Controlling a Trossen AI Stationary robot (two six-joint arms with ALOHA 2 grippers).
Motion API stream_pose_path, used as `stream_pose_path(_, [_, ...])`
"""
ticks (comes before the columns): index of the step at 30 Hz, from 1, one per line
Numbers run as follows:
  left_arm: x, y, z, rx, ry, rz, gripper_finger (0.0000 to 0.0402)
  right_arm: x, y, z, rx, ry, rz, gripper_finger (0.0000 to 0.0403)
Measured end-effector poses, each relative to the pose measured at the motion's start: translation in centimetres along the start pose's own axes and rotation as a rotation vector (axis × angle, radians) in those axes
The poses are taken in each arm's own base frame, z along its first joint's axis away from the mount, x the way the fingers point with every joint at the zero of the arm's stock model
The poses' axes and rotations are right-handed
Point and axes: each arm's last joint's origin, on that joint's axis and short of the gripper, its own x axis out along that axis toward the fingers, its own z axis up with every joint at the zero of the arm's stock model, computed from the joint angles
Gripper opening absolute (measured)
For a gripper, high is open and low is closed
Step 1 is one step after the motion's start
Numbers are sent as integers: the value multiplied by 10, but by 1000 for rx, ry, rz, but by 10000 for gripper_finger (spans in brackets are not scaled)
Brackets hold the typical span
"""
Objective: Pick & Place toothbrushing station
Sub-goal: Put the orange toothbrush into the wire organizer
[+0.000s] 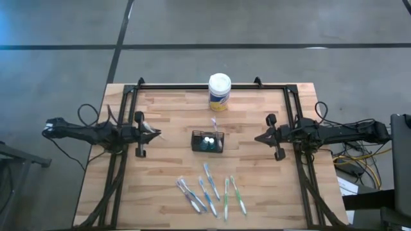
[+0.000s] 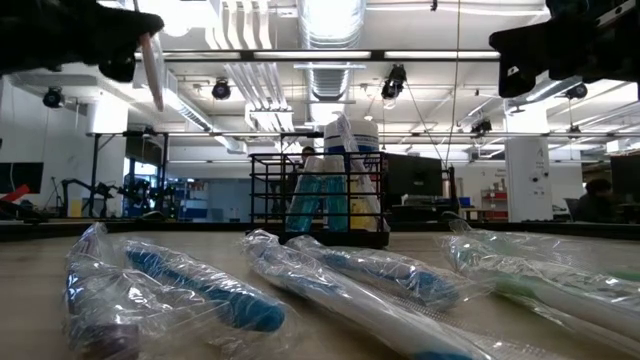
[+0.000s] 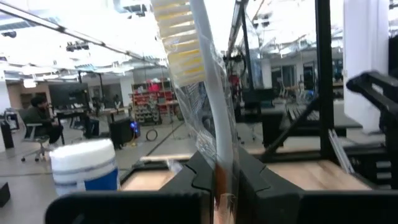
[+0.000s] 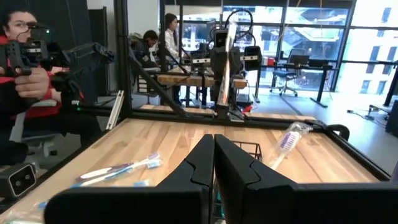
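Observation:
The black wire-mesh caddy [image 1: 207,142] stands mid-table with two white-capped tubes [image 1: 208,139] inside; it also shows in the low view [image 2: 318,198]. A wrapped toothbrush [image 4: 287,140] leans in the caddy, its head sticking out over the rim. Several wrapped blue, green and white toothbrushes [image 1: 212,190] lie flat on the table near the front edge. My left gripper [image 1: 154,135] is left of the caddy, above the table, shut on a wrapped toothbrush [image 3: 208,106]. My right gripper [image 1: 259,137] is right of the caddy, shut and empty, as the right wrist view [image 4: 214,165] shows. My left gripper pinches the wrapped toothbrush's handle [image 3: 219,171] between its two fingers [image 3: 255,180]. The fingers come level from the table's left. The bristle end [image 3: 177,53] sticks up above the fingers. The brush is lifted clear of the table, as the low view [image 2: 153,70] shows.
A white-lidded canister with a yellow label [image 1: 219,92] stands at the far edge behind the caddy. A black frame [image 1: 212,86] runs along the table's far and side edges. People sit in the room beyond the table [image 4: 25,56].

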Motion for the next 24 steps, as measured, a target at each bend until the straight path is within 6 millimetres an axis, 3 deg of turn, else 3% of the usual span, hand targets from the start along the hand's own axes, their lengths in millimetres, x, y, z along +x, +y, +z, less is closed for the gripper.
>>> stream_pose_path(8, [16, 1, 29, 29, -16, 6, 22, 0, 0, 3, -20, -27, 0, 8])
stream_pose_path(24, [87, 4, 41, 57, 99, 105, 22, 0, 0, 4, -55, -46, -2, 8])
